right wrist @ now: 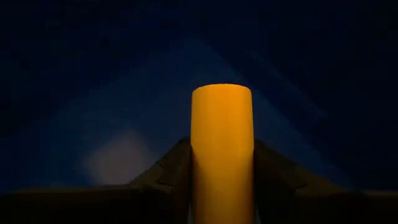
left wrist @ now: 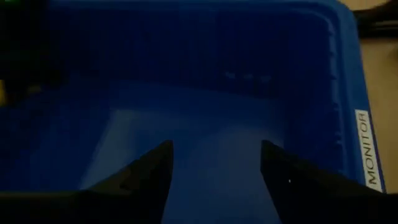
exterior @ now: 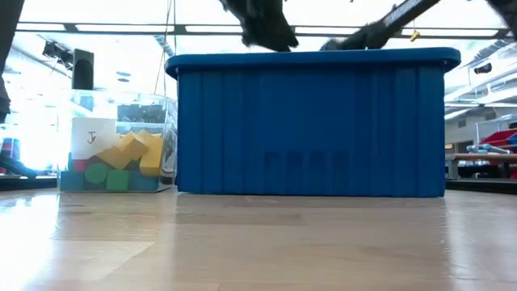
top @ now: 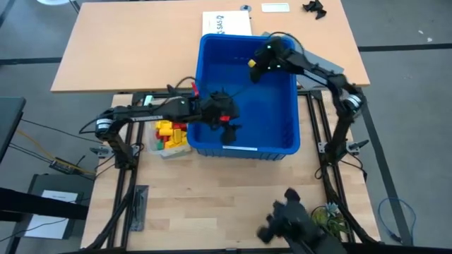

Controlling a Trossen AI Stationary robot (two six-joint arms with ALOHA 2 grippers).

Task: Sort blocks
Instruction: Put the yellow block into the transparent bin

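Worktop: pale wood, carrying a large blue bin, with a second light-wood table top butted against its far side.
Background: bright windows and ceiling rails beyond the worktop in the low view.
Blue bin: stood at the far edge of the worktop; white label reading MONITOR on its near rim; floor looked bare under the left arm.
Clear tub: sat just beside the bin's left wall; bore a white tag; held a heap of blocks.
Blocks in tub: yellow, red and green pieces piled together; yellow ones on top in the low view, green and red below.
Right claw: reached over the bin's far-right corner; clamped on a yellow block.
Yellow block: smooth, with a rounded top; stood upright between the two dark fingers, touching both, over the bin's blue interior.
Left claw: hung above the bin near its front-left wall; fingers apart, nothing between them, only blue floor showing in the gap.
White paper: lay on the far table top, just behind the bin.
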